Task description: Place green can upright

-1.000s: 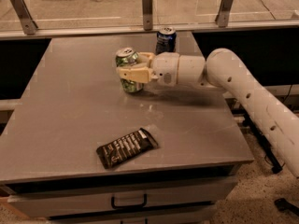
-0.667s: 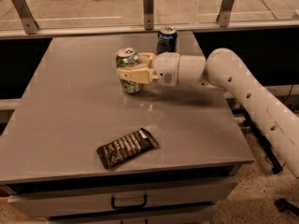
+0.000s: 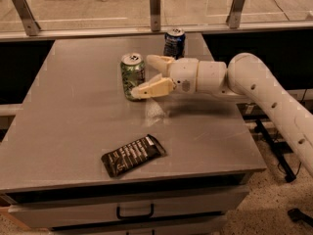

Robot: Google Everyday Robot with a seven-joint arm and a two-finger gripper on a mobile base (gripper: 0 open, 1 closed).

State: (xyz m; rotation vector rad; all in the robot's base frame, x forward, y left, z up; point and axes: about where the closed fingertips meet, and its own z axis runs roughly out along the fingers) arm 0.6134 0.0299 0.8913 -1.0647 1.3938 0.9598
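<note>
your tool [image 3: 142, 76] hangs spread open at 3 o'clock of the green can [image 3: 131, 75], likely because the can stands upright on the tabletop [image 3: 73, 116].

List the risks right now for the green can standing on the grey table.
1. The open two-finger gripper sits right beside the small green-and-white aluminium can, with its lower finger at the can's side. A sideways pull-back may tip the can over.
2. The dark blue can stands just behind the gripper. A rearward swing might knock it.
</note>
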